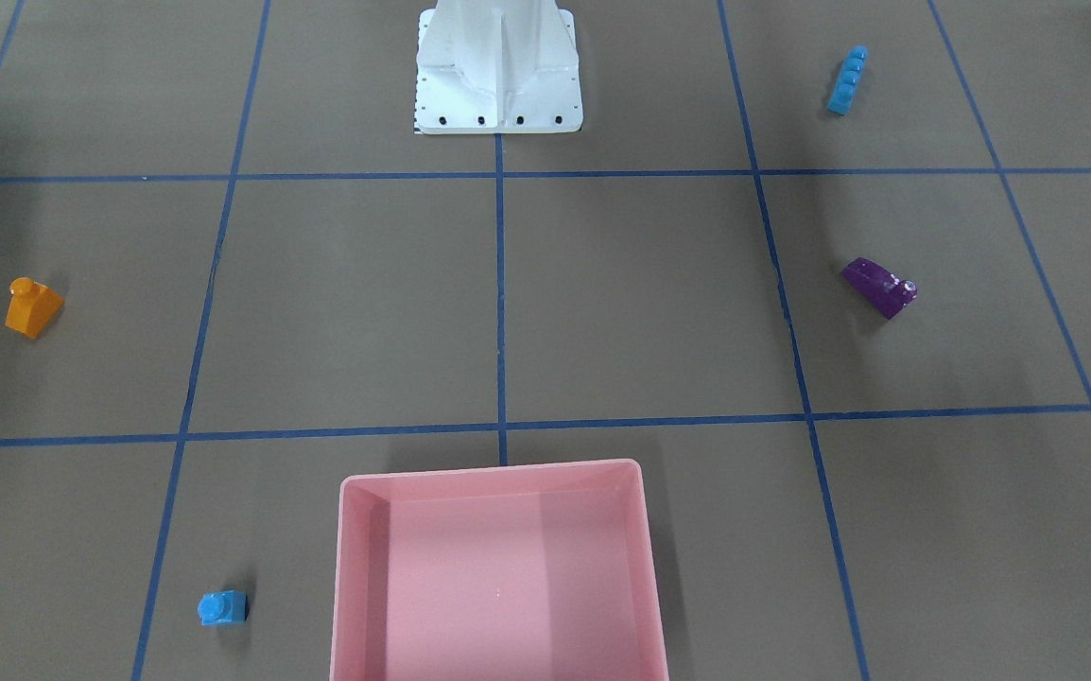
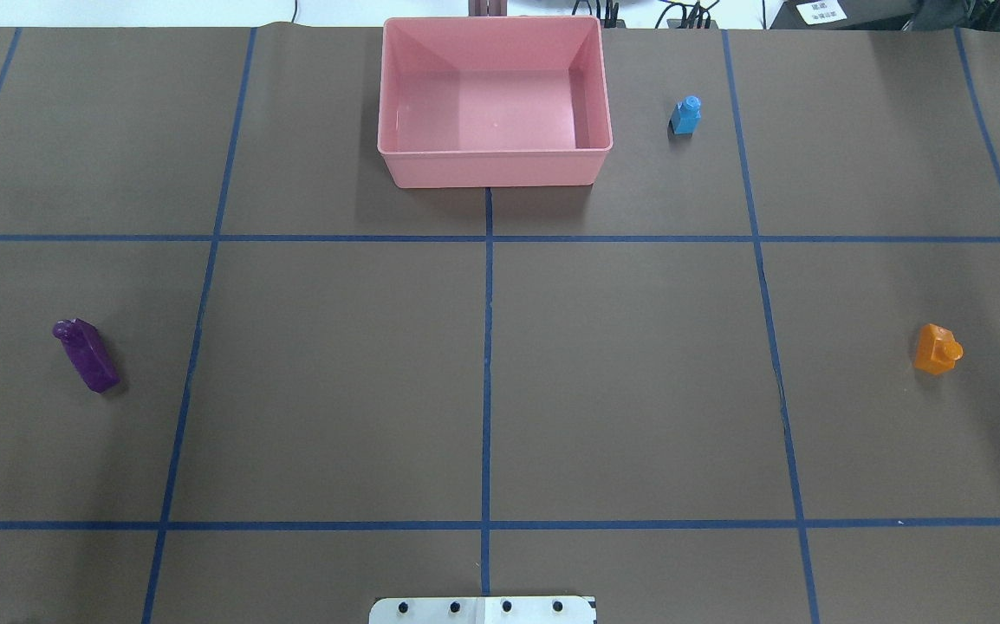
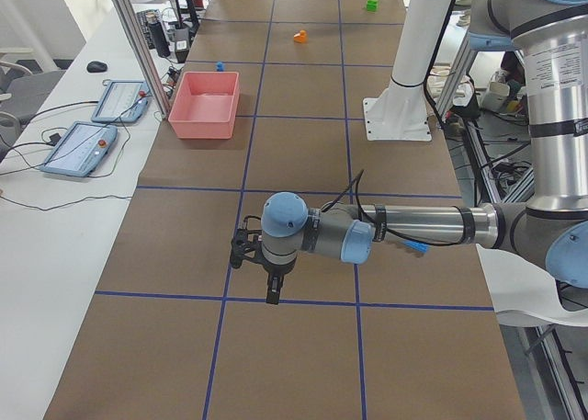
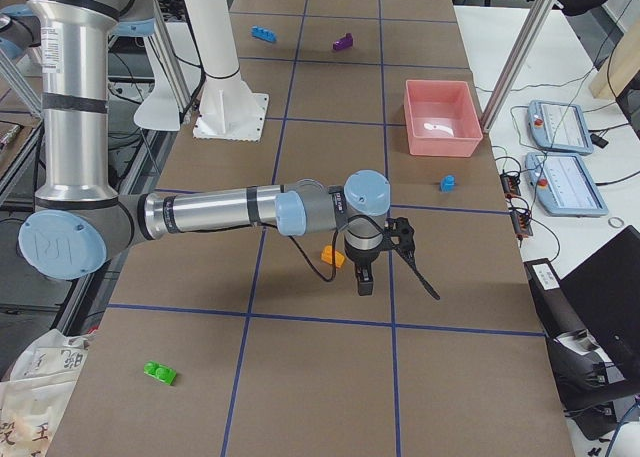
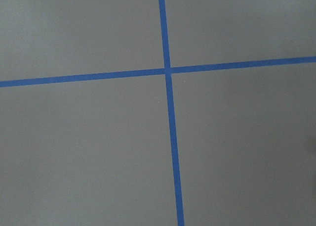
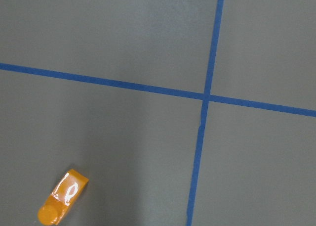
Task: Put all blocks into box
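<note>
The pink box point(image 2: 491, 165) stands at the far middle of the table with nothing in it. The orange block point(image 2: 936, 348) lies on my right, the small blue cube point(image 2: 686, 114) beside the box. The purple wedge point(image 2: 86, 354) and the long blue bar point(image 1: 846, 80) lie on my left. The green block point(image 4: 159, 373) sits near the table's right end. My right gripper point(image 4: 365, 277) hangs just beside the orange block point(image 6: 63, 196). My left gripper point(image 3: 271, 287) hovers over bare table. I cannot tell whether either is open or shut.
The white robot base point(image 1: 498, 76) stands at the table's near middle. Blue tape lines point(image 2: 487, 381) divide the brown surface into squares. Tablets point(image 3: 83, 149) and cables lie on the side table beyond the box, behind metal posts point(image 4: 510, 67).
</note>
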Action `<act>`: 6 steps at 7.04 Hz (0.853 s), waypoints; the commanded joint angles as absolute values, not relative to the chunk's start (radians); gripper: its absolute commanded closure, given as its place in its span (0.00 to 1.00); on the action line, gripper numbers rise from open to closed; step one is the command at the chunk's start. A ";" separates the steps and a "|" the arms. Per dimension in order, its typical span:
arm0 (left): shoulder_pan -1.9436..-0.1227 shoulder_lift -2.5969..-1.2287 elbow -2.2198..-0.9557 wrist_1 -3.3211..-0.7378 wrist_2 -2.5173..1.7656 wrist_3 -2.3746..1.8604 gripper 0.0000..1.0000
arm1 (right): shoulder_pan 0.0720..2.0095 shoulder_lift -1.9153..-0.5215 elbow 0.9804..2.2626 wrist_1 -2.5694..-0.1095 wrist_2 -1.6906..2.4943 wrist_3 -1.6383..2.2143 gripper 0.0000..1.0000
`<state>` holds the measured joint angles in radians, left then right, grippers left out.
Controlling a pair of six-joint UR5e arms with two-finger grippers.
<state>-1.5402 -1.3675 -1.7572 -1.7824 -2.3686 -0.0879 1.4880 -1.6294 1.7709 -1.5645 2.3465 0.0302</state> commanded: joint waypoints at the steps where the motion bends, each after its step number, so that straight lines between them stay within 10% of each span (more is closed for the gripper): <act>1: -1.540 -1.358 -1.752 -1.781 -2.468 -0.087 0.00 | 1.473 -1.623 1.744 -1.559 2.472 0.032 0.00; 6: -1.531 -1.359 -1.726 -1.887 -2.523 -0.095 0.00 | 1.185 -1.611 1.732 -1.351 2.388 0.465 0.00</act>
